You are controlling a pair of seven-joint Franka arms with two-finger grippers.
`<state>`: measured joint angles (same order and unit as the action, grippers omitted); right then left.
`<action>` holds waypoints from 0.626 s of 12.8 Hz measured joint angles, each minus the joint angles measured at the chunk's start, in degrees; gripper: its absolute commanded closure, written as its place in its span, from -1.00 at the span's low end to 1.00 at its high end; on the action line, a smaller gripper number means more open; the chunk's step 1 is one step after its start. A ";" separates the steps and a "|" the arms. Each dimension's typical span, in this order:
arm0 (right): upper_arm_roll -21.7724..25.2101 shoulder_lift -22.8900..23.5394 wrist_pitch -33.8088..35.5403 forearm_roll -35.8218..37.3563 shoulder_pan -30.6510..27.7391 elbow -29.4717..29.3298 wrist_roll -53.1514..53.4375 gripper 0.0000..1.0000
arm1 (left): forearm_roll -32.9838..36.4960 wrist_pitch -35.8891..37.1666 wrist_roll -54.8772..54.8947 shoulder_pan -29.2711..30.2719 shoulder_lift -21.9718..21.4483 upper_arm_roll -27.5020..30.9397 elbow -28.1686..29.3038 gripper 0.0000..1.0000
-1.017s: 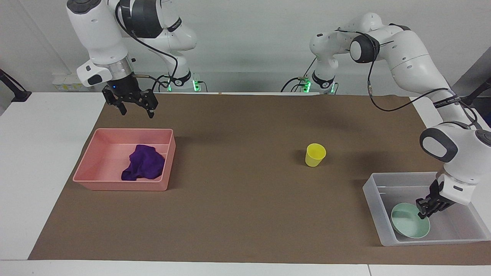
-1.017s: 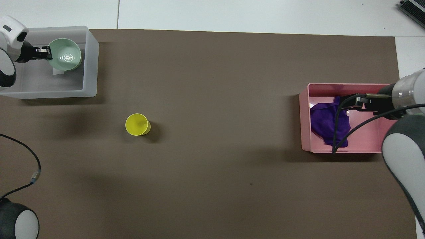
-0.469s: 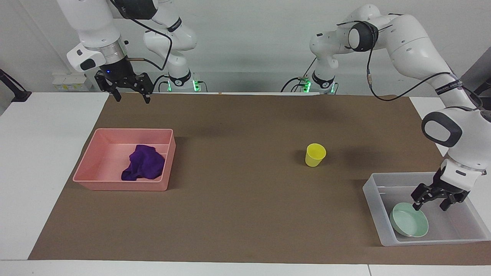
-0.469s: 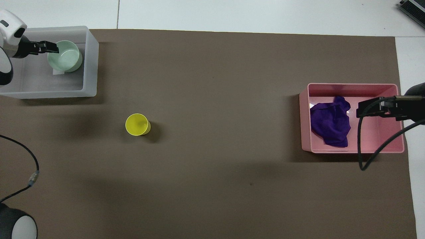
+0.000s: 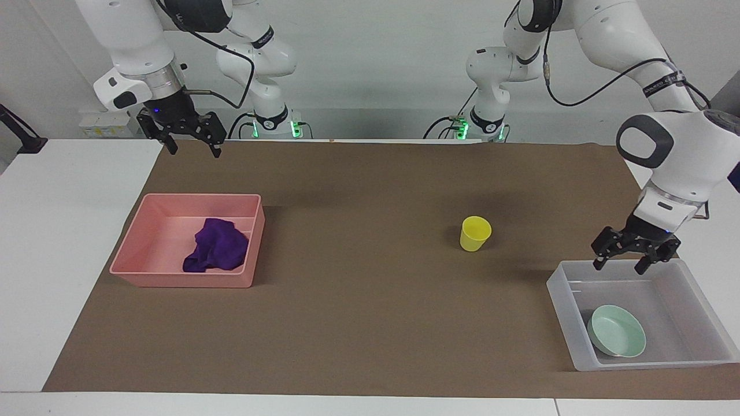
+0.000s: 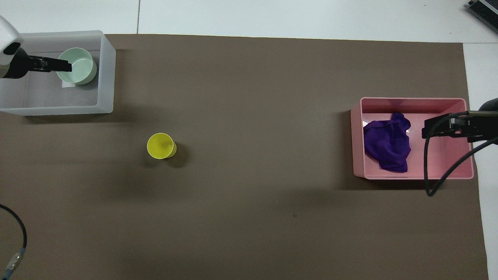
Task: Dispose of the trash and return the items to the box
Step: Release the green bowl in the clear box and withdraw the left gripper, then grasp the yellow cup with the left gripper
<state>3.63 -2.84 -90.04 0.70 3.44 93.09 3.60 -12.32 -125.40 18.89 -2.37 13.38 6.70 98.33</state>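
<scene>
The mint-green bowl [image 5: 617, 338] lies flat in the translucent box [image 5: 562, 309], at the end of it farther from the robots. My left gripper [image 5: 618, 268] is open and empty, raised over the box. In the overhead view the left gripper [image 6: 65, 67] overlaps the bowl [image 6: 79, 72] in the box [image 6: 106, 77]. The yellow cup [image 5: 475, 233] stands upright on the brown mat, also seen from overhead [image 6: 160, 146]. The purple rag [image 5: 217, 252] lies in the pink tray [image 5: 136, 242]. My right gripper [image 5: 194, 151] is open and empty, high above the tray.
The brown mat [image 5: 358, 300] covers most of the white table. From overhead, the right gripper [image 6: 430, 130] and its cable hang over the pink tray [image 6: 412, 102], beside the rag [image 6: 387, 146]. The box sits at the left arm's end, the tray at the right arm's end.
My left gripper let go of the bowl, which settled flat in the box, and rose above it. My right gripper rose a little, staying over the tray.
</scene>
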 measured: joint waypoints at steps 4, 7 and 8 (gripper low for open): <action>0.03 -0.02 1.12 0.06 -0.28 -1.22 -2.09 -1.00 | 5.61 0.44 -6.89 -1.30 -7.89 -6.24 12.38 -1.00; 0.00 -0.01 1.12 0.08 -0.27 -1.20 -2.11 -1.00 | 7.44 -5.51 -15.62 -1.88 -10.10 -12.58 20.50 -1.00; 0.00 -0.01 1.12 0.08 -0.27 -1.18 -2.11 -1.00 | 7.48 -8.81 -17.63 -1.90 -10.52 -14.29 23.63 -1.00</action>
<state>3.63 -2.85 -88.92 0.78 3.17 91.91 1.49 -4.84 -134.20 1.26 -4.27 2.86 -7.59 121.96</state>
